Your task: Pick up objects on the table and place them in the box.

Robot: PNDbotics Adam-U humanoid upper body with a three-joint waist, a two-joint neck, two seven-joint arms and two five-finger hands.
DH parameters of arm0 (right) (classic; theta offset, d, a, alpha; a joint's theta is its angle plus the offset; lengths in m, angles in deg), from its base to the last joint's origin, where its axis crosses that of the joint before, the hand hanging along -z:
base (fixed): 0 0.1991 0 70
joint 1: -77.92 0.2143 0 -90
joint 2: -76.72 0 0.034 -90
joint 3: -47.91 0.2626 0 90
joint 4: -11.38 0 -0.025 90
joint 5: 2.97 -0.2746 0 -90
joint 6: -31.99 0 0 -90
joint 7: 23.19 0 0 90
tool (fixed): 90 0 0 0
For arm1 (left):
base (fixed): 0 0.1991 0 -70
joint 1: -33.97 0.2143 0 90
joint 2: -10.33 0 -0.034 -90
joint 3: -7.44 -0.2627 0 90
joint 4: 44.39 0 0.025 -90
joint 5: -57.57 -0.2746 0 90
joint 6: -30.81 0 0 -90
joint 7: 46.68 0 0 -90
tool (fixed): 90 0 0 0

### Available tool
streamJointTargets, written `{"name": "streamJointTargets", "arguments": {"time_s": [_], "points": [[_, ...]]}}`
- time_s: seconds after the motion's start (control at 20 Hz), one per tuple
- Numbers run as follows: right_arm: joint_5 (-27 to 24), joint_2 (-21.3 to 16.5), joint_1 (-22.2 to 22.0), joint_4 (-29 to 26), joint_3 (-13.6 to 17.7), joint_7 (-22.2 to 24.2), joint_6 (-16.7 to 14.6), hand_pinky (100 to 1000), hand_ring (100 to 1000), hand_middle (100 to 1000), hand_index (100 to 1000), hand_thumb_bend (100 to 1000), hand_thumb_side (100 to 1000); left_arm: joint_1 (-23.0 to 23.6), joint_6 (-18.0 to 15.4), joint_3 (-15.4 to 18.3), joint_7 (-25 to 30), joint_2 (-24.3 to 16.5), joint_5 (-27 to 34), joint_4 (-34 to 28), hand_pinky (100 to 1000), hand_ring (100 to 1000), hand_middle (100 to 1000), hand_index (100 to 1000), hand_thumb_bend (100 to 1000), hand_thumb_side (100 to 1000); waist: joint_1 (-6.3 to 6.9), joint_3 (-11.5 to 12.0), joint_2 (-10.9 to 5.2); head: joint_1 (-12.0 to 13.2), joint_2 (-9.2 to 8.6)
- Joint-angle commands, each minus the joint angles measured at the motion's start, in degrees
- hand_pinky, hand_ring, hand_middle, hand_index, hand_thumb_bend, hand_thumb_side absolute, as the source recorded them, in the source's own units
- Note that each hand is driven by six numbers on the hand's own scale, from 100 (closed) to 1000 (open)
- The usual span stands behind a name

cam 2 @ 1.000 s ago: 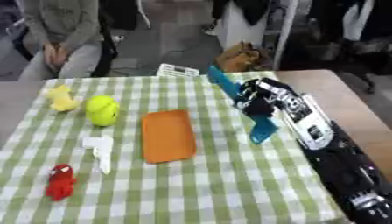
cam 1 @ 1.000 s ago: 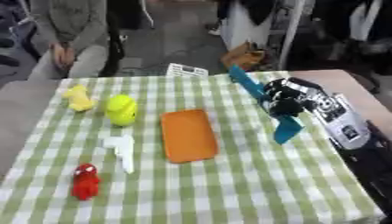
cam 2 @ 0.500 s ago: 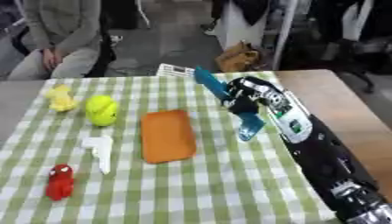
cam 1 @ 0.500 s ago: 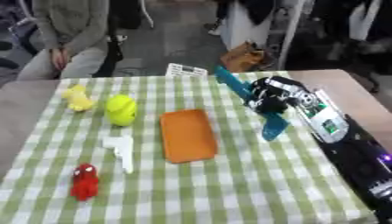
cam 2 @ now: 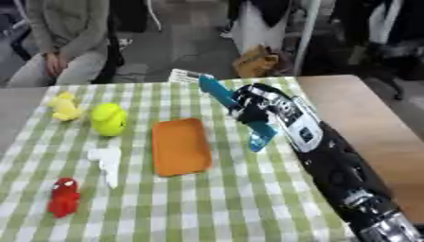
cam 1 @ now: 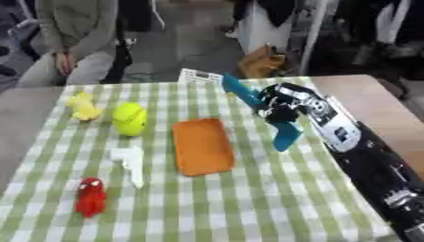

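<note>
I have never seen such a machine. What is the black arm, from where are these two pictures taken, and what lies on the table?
The black arm belongs to a humanoid robot that a person steers. Both pictures come from a stereo camera in its head, looking down, so they are nearly the same. Its right hand reaches in from the right, fingers curled round a long teal object. The left hand is not in view. On the green checked tablecloth lie an orange tray, a yellow-green ball-like toy, a small yellow toy, a white object and a red toy figure. A white slatted basket lies at the far edge.
</note>
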Motion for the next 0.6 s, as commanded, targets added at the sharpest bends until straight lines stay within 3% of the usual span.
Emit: {"name": "streamJointTargets", "arguments": {"time_s": [0.05,0.6], "points": [[1.5,0.4,2.3,0.5,0.1,-0.3,-0.6,100,421,489,756,100,100,-0.8,-0.1,-0.1,0.3,-0.5,0.3,-0.6,539,675,728,842,194,848,-0.83,0.2,-0.47,-0.4,0.09],[3.5,2.3,4.3,1.5,0.3,-3.0,-0.5,100,405,494,760,100,100,-1.2,-0.1,-0.5,0.7,0.0,0.6,-0.7,539,675,728,842,195,848,-0.69,1.0,-0.19,-1.3,-0.16]]}}
